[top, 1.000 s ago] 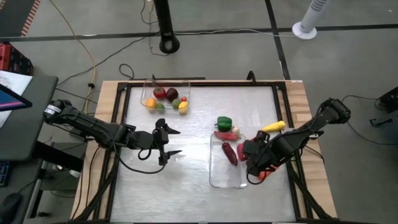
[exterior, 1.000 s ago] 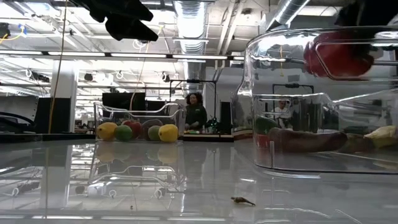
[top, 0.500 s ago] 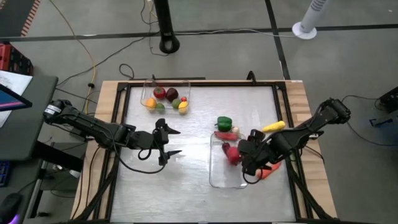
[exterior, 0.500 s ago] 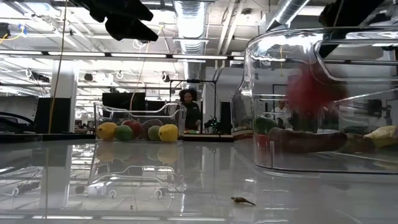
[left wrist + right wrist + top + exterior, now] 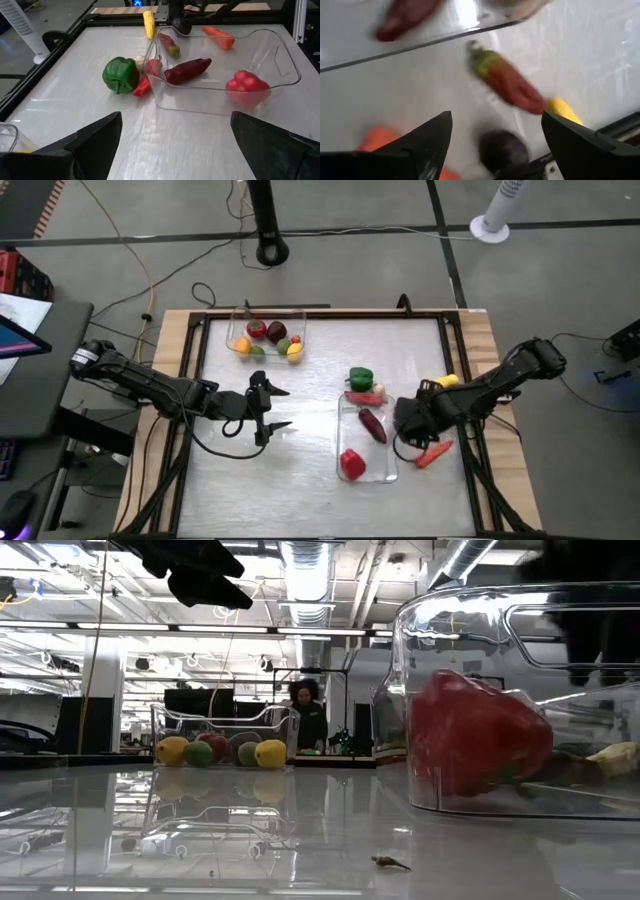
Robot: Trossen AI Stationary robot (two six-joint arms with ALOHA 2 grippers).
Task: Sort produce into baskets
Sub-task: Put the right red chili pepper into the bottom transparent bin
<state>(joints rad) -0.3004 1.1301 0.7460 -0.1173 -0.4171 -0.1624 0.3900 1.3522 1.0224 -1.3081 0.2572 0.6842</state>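
The near clear basket holds a red pepper at its near end and a maroon piece. At its far end lie a green pepper and a red chili on the table. My right gripper stands open just right of this basket, over a red-and-green chili, an orange carrot, a yellow piece and a dark round piece. The far basket holds several round fruits. My left gripper hovers open at mid-table, left of the near basket.
A black frame runs along the table's edges, with wooden margins outside it. Bare metal table lies between the two baskets and along the near edge. A person stands in the room far behind the table.
My right gripper has let go of the red pepper, which dropped from above the near basket and now rests at that basket's near end. The gripper has drawn off the basket toward the table's right edge, sunk lower and tipped further downward.
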